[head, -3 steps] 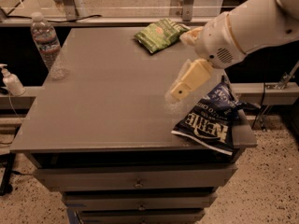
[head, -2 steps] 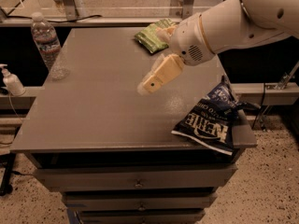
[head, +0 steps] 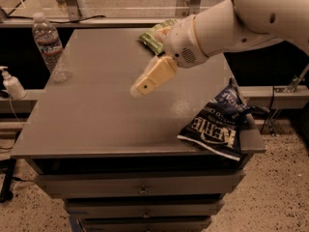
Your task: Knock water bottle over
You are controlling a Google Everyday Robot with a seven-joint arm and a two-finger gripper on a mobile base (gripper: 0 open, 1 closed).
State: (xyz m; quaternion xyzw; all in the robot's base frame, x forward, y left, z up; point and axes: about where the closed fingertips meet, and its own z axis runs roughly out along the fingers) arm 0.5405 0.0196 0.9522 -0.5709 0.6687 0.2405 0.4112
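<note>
The water bottle (head: 49,45), clear ribbed plastic with a white cap and a label band, stands upright at the far left edge of the grey table (head: 96,124). My gripper (head: 140,87), with cream-coloured fingers, hangs over the middle of the table, pointing down and left. It is well to the right of the bottle and apart from it. The white arm reaches in from the upper right.
A green chip bag (head: 157,35) lies at the table's far edge, partly behind the arm. A dark blue chip bag (head: 217,124) lies at the right front corner, overhanging the edge. A small white pump dispenser (head: 11,83) stands on a ledge left of the table. Drawers are below the tabletop.
The arm and gripper have moved leftward across the table, from the right side above the blue bag to the middle, closer to the bottle. The bottle and bags have not moved.
</note>
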